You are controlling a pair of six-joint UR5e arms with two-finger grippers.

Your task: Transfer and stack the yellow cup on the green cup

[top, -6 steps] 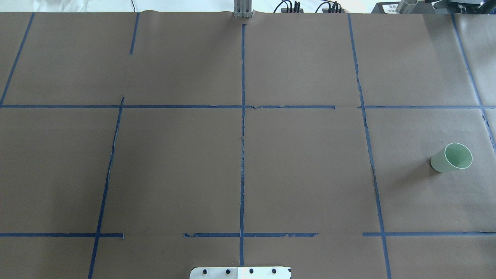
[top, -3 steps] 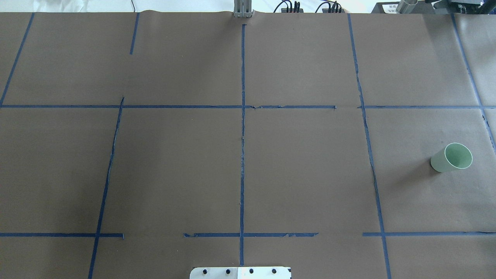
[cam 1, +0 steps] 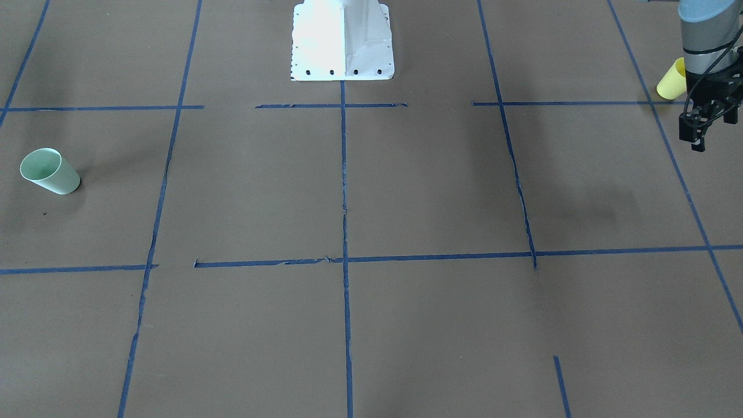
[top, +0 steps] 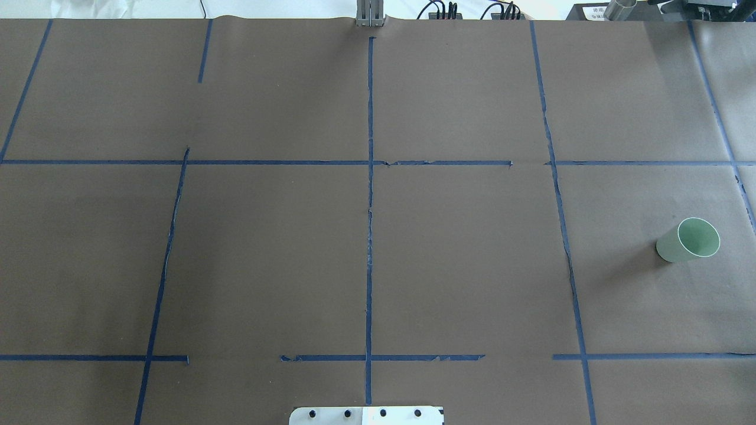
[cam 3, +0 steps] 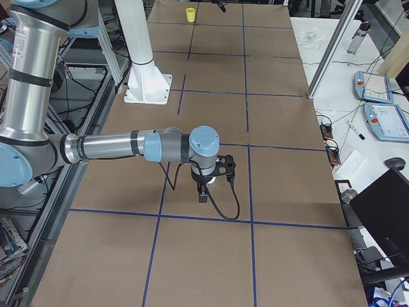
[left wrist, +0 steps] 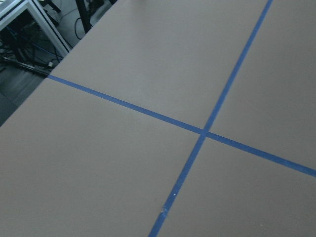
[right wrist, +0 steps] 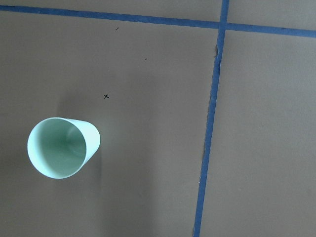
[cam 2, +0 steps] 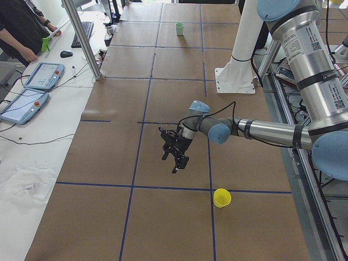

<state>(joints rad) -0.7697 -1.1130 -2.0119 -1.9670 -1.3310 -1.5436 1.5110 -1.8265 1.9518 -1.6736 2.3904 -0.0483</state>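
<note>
Yellow cup (cam 1: 671,79) stands upright near the left gripper (cam 1: 714,133), whose fingers are spread and empty. Green cup (top: 688,240) is well apart. The right gripper is open and empty. Arm labels (cam 2: 307,46) are illegible.

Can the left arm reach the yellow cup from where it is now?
Probably yes. The left gripper hangs above the table close to the yellow cup, which stands upright, and nothing lies between them.

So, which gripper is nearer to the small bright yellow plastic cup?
Left. The left gripper hangs near the yellow cup; the right gripper is at the opposite end of the table, by the pale green plastic cup.
</note>
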